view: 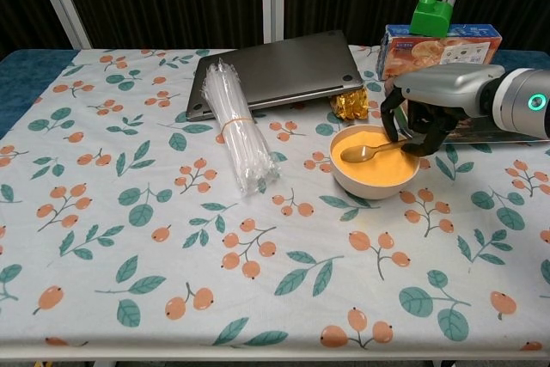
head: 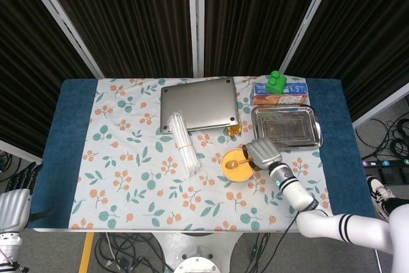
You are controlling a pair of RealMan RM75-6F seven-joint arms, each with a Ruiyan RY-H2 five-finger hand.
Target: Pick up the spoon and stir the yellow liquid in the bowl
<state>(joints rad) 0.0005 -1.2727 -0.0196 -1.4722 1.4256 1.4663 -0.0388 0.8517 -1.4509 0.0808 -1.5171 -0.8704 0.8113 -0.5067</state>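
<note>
On the right half of the floral tablecloth (view: 129, 212), the bowl (view: 375, 180) of yellow liquid (view: 378, 161) sits just in front of the metal tray (head: 285, 127), and the spoon (view: 368, 152) lies in it, its scoop resting on the liquid toward the bowl's left and its handle slanting up to the right rim; the right hand (view: 421, 118) hangs directly over that handle end, palm down, fingers (view: 391, 122) curled downward around it; whether they already pinch the handle I cannot tell, since the chest view shows dark fingertips on either side of it but not firm contact, and the head view (head: 263, 151) hides everything beneath the hand's back.

The step in hand, as I judge it, is securing the spoon; to do it well the thumb and a finger should close squarely on the handle near its upper end, above the rim, so that the fingertips stay out of the liquid; a crooked pinch would probably let the thin handle twist or tip the scoop; once it is held, the stirring should likely be small and slow, the scoop kept low and away from the wall, because the bowl looks light and full enough to slop or slide toward the gold foil packet (view: 351, 106) and laptop (view: 275, 70) behind it.

Only a sliver of the left hand (head: 11, 209) shows at the lower left edge of the head view, well apart from the table's things; its fingers are spread.
</note>
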